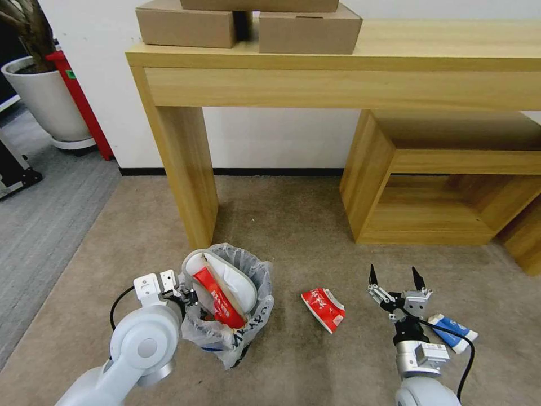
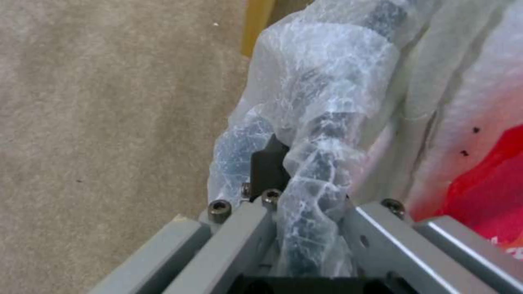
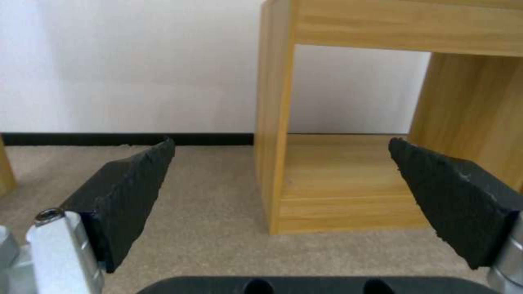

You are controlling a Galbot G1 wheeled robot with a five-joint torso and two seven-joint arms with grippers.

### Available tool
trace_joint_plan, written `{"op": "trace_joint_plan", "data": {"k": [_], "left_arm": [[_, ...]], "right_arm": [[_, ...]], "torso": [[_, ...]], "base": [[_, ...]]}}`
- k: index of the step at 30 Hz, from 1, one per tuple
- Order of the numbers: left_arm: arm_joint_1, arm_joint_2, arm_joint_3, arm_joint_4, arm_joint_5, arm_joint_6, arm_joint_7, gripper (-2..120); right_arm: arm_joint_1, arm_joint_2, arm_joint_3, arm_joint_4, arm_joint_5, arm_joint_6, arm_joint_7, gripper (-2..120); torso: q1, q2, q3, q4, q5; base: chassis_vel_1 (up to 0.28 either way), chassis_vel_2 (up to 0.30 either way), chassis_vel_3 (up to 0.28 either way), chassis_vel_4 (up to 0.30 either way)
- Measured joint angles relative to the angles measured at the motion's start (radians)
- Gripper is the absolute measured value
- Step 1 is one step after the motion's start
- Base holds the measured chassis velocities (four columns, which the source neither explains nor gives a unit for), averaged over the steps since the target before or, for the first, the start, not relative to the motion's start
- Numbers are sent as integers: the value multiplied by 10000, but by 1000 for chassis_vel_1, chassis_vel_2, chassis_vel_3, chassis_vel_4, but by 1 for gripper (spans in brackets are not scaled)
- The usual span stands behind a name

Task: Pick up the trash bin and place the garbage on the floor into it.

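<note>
- left end effector [image 1: 189,294] clamped on the trash bin [image 1: 225,338] rim, near left.
- right end effector [image 1: 394,277] spread apart above the floor [image 1: 282,225], between red wrapper [image 1: 322,309] and blue-white packet [image 1: 453,332].

Trash bin [image 1: 228,307] left of wrapper [image 1: 323,308], packet [image 1: 452,332] farther right.

bin [image 1: 228,316] upright (bagged), red wrapper [image 1: 323,309] beside

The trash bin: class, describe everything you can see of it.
The trash bin is small, round and dark, lined with a crinkly translucent bag bearing black print. It stands on the beige carpet beside the table leg, holding a white slipper and a red carton. The left gripper is shut on its bagged rim.
</note>
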State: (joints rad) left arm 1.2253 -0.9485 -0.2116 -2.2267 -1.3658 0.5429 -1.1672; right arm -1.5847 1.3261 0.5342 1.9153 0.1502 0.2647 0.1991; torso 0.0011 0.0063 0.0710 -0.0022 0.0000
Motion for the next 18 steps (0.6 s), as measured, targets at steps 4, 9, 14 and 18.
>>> {"op": "trace_joint_plan", "data": {"k": [4, 9, 14, 18], "left_arm": [[130, 4, -45, -74, 70, 31, 23, 0], [277, 35, -120, -139, 131, 44, 71, 0], [334, -2, -111, -175, 177, 37, 90, 0], [448, -19, -138, -220, 240, 42, 117, 0]], "right_arm": [[63, -6, -66, -11, 13, -34, 22, 100], [96, -16, -110, -23, 20, -56, 50, 100], [92, -73, -99, 19, -7, -73, 124, 100], [112, -193, -120, -32, -22, -92, 149, 100]], "torso": [[0, 1, 0, 0, -1], [0, 0, 0, -1, 0], [2, 0, 0, -5, 0], [2, 1, 0, -5, -1]], "base": [[-65, -68, -60, -60], [-86, -87, -85, -92], [-87, -101, -87, -104], [-10, -16, -19, -21]]}}
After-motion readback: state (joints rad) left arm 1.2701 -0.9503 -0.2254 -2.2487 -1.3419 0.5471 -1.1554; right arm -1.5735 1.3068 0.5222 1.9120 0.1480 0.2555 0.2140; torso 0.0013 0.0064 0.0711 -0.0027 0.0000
